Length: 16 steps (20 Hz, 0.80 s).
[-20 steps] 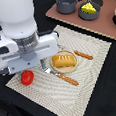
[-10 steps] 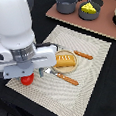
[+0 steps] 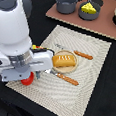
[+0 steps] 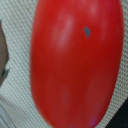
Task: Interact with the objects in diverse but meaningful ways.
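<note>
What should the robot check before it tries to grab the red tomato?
1. Arm over the tomato: ok. The wrist view is almost filled by the tomato, so the camera is very close to it.
2. Gripper open wide enough: ok. The fingers are wide open, with one tip in sight in the exterior view, and the wrist view shows none.
3. Tomato resting flat on the placemat: ok, near the mat's edge.
4. Bread loaf out of the way: ok, it sits on its plate, apart from the tomato.
5. Knife clear of the gripper's path: cannot tell. One end lies close beside the arm.
</note>
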Motion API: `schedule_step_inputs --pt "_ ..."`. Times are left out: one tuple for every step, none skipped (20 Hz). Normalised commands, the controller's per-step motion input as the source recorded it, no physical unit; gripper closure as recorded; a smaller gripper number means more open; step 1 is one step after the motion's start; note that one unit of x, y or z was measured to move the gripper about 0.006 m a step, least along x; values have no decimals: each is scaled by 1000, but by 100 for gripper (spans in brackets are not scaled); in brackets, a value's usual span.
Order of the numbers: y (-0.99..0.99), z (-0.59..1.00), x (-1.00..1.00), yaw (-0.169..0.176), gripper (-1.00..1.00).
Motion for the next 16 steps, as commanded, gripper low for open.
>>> schedule_step_inputs --pt "-154 -100 0 -30 -100" --pt "-154 -91 0 -30 100" --pt "-149 -77 0 -29 100" --pt "-160 -69 0 -28 100" --pt "-157 -40 0 -27 100" --pt "-149 -20 0 -25 100" --pt "-149 -11 6 -26 100" --pt "-157 0 3 -26 100" --pt "-169 0 3 -24 100" --pt "-157 0 3 -24 100" --pt "-154 0 0 -23 100" --pt "-146 0 0 -23 100" --pt "-131 0 0 -23 100" --pt "-114 0 26 -20 100" --pt "-80 0 26 -20 100" --pt "-20 0 37 -15 100"
